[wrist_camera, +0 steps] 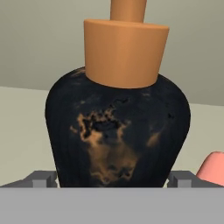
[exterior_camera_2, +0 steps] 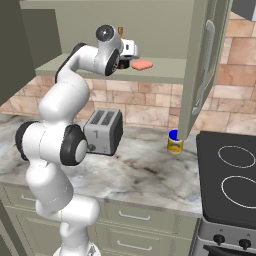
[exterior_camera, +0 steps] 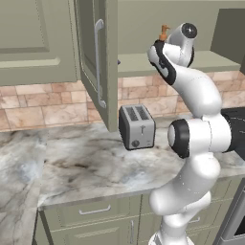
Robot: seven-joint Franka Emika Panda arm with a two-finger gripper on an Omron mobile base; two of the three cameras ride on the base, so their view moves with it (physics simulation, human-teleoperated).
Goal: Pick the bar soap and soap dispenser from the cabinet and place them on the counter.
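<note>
Up on the cabinet [exterior_camera_2: 165, 30] shelf, right in front of your gripper [wrist_camera: 113, 177], sits the soap dispenser [wrist_camera: 118, 127]. It's upright, black body with rusty orange blotches and that orange pump top, and in the hand view it looks huge because you're basically nose to nose with it. Your two finger tips [wrist_camera: 43, 178] poke up on either side of its base, with the bottle sitting between them. I can't tell if either pad is actually touching the bottle.

Just beside the dispenser, off to its right in the hand view, you get a corner of the bar soap [wrist_camera: 213, 168]. From the right base view it's a flat salmon-pink block [exterior_camera_2: 142, 65] lying on the same shelf, near your hand. In the left base view you can just catch the orange pump [exterior_camera: 164, 32] peeking over your wrist.

Both cabinet doors are swung open, long silver bar handles facing out.

Down below, the counter [exterior_camera: 86, 167] has a silver toaster [exterior_camera: 137, 126] standing near the brick backsplash, pretty much under the shelf. Over by the black stove [exterior_camera_2: 230, 175] there's a yellow jar with a blue lid [exterior_camera_2: 174, 141] sitting on the counter, just under the open right door.
</note>
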